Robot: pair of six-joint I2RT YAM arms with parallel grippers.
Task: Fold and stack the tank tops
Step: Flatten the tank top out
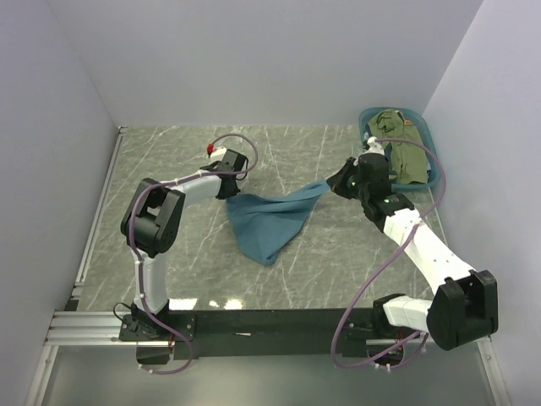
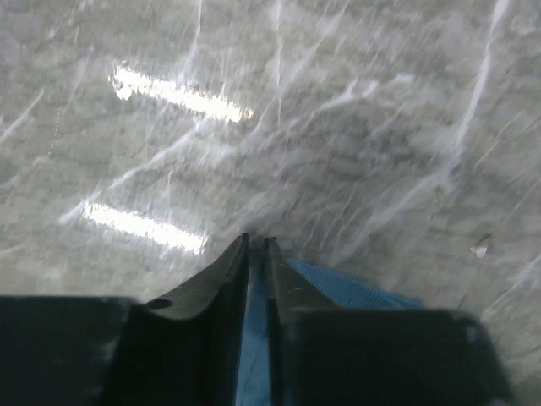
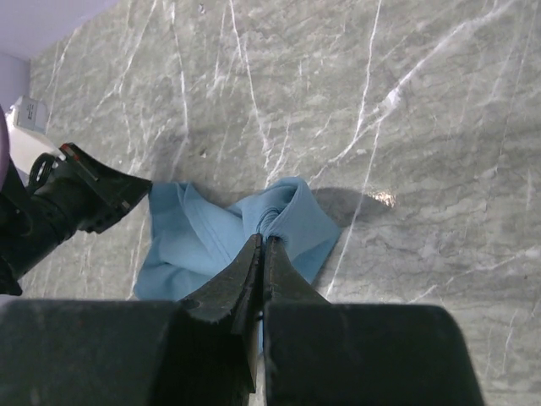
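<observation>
Grey marble table (image 1: 203, 161) spread wide, and across the middle of it hangs the teal-blue tank top (image 1: 266, 224), stretched between the two arms with its lower end drooping to a point toward the near edge. Off in the far right corner sits the teal basket (image 1: 433, 156), an olive-green top (image 1: 406, 152) bundled inside it, well apart from the action. The left gripper (image 2: 258, 242) has its jaws slightly apart at the top's left corner, blue cloth showing between them, and the right gripper (image 3: 262, 242) is pinching a bunched fold at the right corner.
</observation>
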